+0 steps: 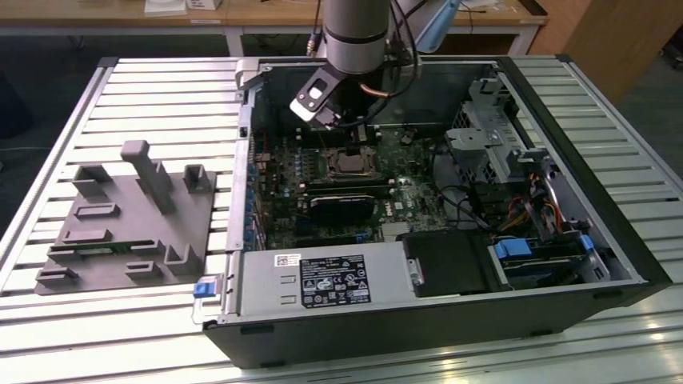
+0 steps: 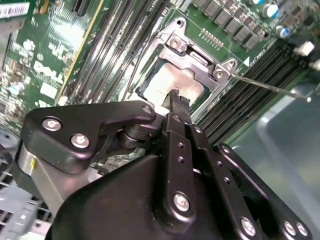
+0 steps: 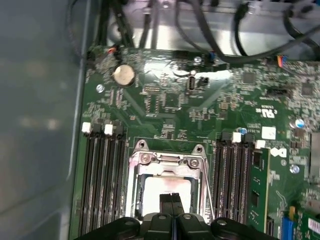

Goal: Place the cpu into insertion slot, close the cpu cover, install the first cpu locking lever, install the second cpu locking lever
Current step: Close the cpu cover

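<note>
The cpu (image 3: 159,192) lies flat in the insertion slot (image 3: 138,197), toward the far side of the motherboard (image 1: 320,224) in the exterior view. The cpu cover (image 3: 167,160) appears to be down around its pale face. The chip is judged light, rigid and fragile, to be held by its edges only. The gripper (image 3: 172,197) hovers just above the chip, jaws closed together and holding nothing, and one thin locking lever (image 2: 270,86) stands free beside the socket.

The cpu (image 2: 167,82) is showing a pale, smooth metal face; the cpu cover (image 2: 196,57) around it is gleaming silvery metal; the gripper (image 2: 176,97) is looking matt black.
</note>
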`<state>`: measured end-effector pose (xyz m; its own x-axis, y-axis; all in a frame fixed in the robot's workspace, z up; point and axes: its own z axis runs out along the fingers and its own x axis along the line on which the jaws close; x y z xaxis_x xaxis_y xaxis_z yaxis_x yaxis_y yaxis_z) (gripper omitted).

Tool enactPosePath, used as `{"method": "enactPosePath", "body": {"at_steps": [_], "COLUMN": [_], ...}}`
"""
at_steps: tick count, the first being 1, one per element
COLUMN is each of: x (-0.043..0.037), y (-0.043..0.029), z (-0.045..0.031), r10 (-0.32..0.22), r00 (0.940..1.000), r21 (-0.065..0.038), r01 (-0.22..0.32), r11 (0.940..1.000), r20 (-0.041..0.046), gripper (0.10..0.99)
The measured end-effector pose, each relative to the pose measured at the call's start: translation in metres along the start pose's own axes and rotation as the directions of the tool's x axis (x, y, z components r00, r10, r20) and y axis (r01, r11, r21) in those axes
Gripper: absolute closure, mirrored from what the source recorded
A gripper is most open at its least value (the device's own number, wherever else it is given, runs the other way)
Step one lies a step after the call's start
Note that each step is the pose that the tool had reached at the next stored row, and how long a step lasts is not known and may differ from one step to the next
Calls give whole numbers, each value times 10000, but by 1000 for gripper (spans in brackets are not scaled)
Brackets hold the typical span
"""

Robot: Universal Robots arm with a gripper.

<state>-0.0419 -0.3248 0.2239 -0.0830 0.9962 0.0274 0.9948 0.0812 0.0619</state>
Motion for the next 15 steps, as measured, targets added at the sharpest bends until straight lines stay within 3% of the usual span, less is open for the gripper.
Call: {"method": "enactPosePath", "body": {"at_steps": [4, 7, 15], "x": [0, 0, 0], "y": [0, 0, -1], "z": [3, 6, 10], "r10": [-731, -1273, -2582], "r00": [9973, 9919, 9661], "r21": [23, 39, 91], "r01": [731, 1273, 2582], "r11": [9973, 9919, 9661], "r20": [-8, -16, 3], "gripper": [980, 980, 980]}}
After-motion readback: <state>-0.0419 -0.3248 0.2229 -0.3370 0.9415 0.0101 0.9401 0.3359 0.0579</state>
